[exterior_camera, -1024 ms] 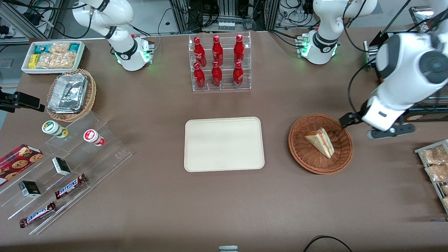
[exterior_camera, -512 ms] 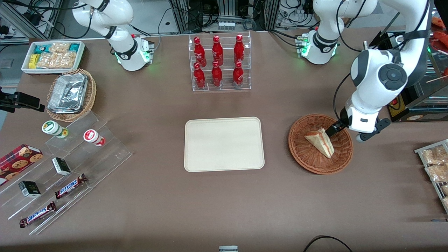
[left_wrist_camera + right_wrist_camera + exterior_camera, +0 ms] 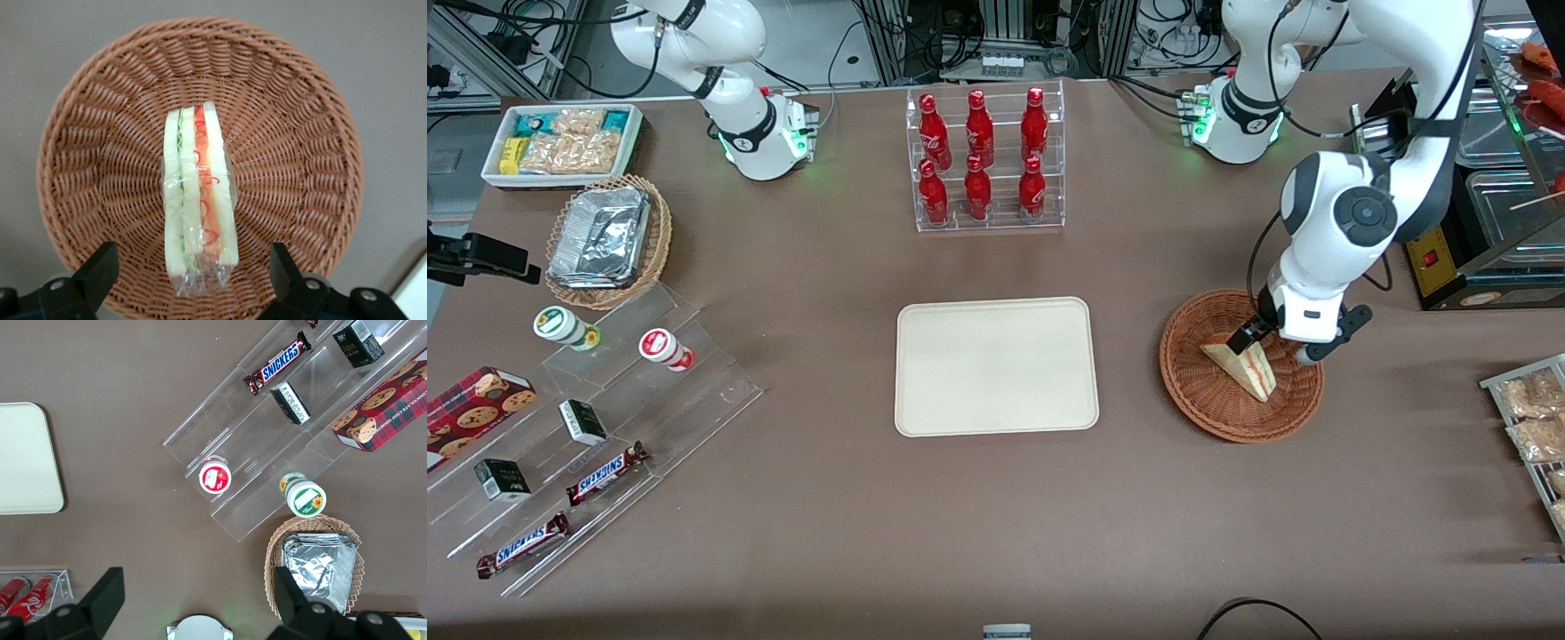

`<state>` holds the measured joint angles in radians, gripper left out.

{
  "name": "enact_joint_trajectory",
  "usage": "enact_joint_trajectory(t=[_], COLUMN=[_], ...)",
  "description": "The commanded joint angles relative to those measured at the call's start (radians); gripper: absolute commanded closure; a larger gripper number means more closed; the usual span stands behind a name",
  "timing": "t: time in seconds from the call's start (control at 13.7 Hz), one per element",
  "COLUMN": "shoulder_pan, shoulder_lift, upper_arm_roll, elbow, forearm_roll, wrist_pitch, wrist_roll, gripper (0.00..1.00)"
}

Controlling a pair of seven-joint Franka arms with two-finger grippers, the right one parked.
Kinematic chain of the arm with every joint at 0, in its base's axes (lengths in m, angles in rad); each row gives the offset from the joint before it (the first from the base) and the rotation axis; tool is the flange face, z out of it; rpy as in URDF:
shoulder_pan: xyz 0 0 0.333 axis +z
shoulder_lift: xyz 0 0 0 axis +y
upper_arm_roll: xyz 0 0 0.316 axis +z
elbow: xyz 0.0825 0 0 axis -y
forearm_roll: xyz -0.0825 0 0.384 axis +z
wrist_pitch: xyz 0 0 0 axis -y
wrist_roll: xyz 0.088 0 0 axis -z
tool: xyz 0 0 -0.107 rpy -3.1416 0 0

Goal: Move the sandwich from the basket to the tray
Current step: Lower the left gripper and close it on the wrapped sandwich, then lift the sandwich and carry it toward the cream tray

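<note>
Wrapped triangular sandwich point(image 3: 198, 203) lies on edge in round reddish-brown wicker basket point(image 3: 300, 133), red and green filling visible. Cream rectangular tray point(image 3: 996, 365) flat on table, well apart.

Gripper point(image 3: 193, 280) hovers above the sandwich, fingers spread wide.

Table point(image 3: 827, 498): brown, matte.
Gripper point(image 3: 1258, 342): over the basket point(image 3: 1209, 404), fingers spread.
Basket: on the table, under the gripper.
Tray point(image 3: 996, 366): on the table, well apart from the gripper, toward the parked arm's end.
Bottle rack point(image 3: 985, 160): farther from the front camera than the tray.
</note>
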<state>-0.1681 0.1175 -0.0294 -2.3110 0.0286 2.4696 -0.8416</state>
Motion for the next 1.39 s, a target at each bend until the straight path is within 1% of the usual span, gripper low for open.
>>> enact_joint_trajectory(t=[0.0, 0.15, 0.22, 0.29, 0.37, 0.44, 0.59, 0.66, 0.8, 0.88, 0.95, 1.1, 1.17, 1.32], shoulder_pan=[-0.016, -0.016, -0.016, -0.016, -0.014, -0.014, -0.014, -0.016, -0.016, -0.016, -0.016, -0.018, -0.018, -0.018], shoulder_lift=[0.043, 0.056, 0.071, 0.077, 0.082, 0.082, 0.061, 0.027, -0.056, -0.074, -0.068, -0.021, 0.013, 0.066], upper_arm_roll=[0.006, 0.006, 0.006, 0.006, 0.008, 0.006, 0.008, 0.006, -0.001, -0.018, -0.042, -0.107, -0.148, -0.243], elbow=[-0.01, -0.01, -0.008, -0.008, -0.005, -0.004, -0.001, 0.011, 0.111, 0.205, 0.319, 0.508, 0.577, 0.643], forearm_roll=[0.017, 0.017, 0.016, 0.016, 0.016, 0.016, 0.017, 0.017, 0.037, 0.037, 0.037, 0.034, 0.034, 0.031], wrist_pitch=[0.051, 0.066, 0.069, 0.078, 0.081, 0.08, 0.057, 0.001, -0.216, -0.36, -0.489, -0.634, -0.659, -0.659], wrist_roll=[-0.027, -0.027, -0.027, -0.027, -0.028, -0.027, -0.019, -0.011, 0.037, 0.064, 0.084, 0.091, 0.09, 0.088], gripper=[0.0, 0.0, 0.05, 0.31, 0.75, 1.0, 1.0, 1.0, 1.0, 1.0, 1.0, 1.0, 1.0, 1.0])
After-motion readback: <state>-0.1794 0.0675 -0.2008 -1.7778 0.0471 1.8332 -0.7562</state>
